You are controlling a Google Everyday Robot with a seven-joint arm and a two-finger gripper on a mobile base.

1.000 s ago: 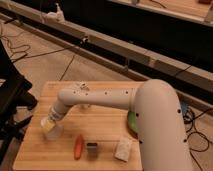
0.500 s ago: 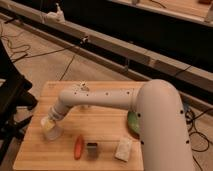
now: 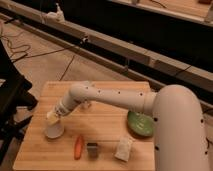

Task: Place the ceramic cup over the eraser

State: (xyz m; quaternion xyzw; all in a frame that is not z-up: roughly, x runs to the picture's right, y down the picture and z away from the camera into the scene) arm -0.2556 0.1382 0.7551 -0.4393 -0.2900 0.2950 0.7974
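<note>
A white cup (image 3: pixel 54 130) is stood with its long axis vertical at the left of a wooden table (image 3: pixel 105 120), well apart from the dark eraser (image 3: pixel 92 150). The gripper (image 3: pixel 52 118) is set at the cup's top, hiding its inside; whether it grips cannot be told. A green bowl (image 3: pixel 141 125) shows only green inside. Only the gripper is seen to have moved since the earlier frames.

One ceramic cup (image 3: pixel 54 131) at the claw (image 3: pixel 52 119), one eraser (image 3: pixel 92 149), one carrot (image 3: pixel 78 147), one pad (image 3: pixel 123 148), one bowl (image 3: pixel 141 125).

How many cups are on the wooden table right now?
1: the ceramic cup stands at the front left of the table, left of the orange carrot, with the gripper at its top. The arm may hide something behind it.
</note>
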